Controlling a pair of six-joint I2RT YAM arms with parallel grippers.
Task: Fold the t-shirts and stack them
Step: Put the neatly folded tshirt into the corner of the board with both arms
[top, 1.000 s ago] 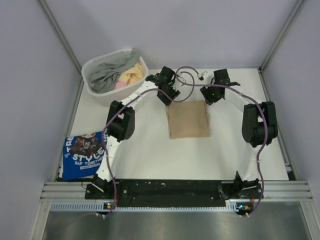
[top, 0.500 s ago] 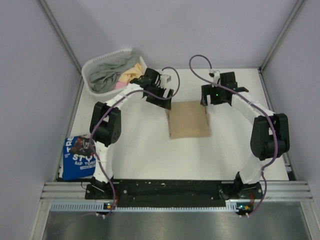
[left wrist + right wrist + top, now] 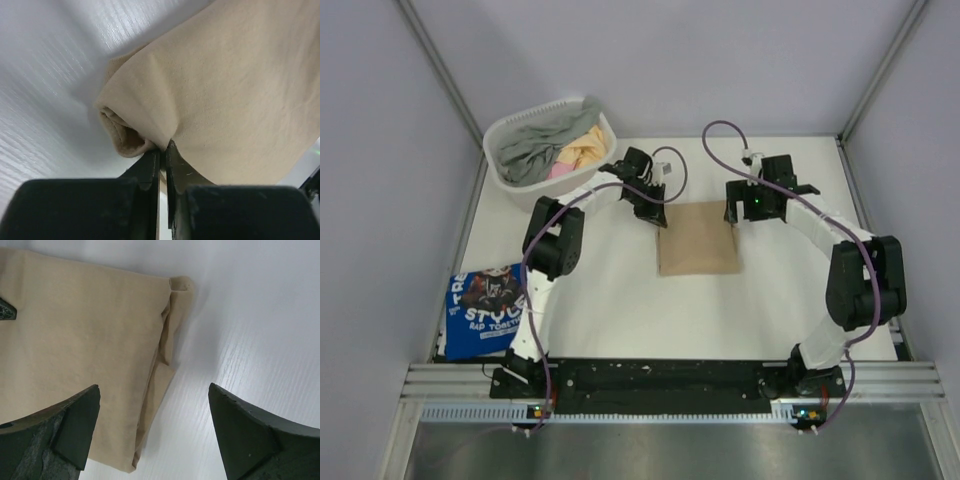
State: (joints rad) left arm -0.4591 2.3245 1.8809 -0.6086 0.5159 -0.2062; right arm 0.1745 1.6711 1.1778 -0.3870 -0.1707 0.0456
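The tan t-shirt (image 3: pixel 698 240) lies folded into a rectangle in the middle of the table. My left gripper (image 3: pixel 657 212) is at its far left corner. In the left wrist view the left gripper (image 3: pixel 163 148) is shut, with a fold of the tan cloth (image 3: pixel 235 90) pinched at its tips. My right gripper (image 3: pixel 733 213) hovers at the far right corner. It stands open (image 3: pixel 154 387) over the layered side edge of the tan t-shirt (image 3: pixel 75 330), with nothing held. The blue t-shirt (image 3: pixel 485 312) with white lettering lies at the table's left edge.
A white basket (image 3: pixel 510 185) holding grey, yellow and pink clothes stands at the far left corner. Grey walls close in the table on three sides. The arm bases sit on the black rail (image 3: pixel 660 375) at the near edge.
Both grippers moved to the tan t-shirt's far corners. The left one opened wide, then shut on the cloth. The right one opened.
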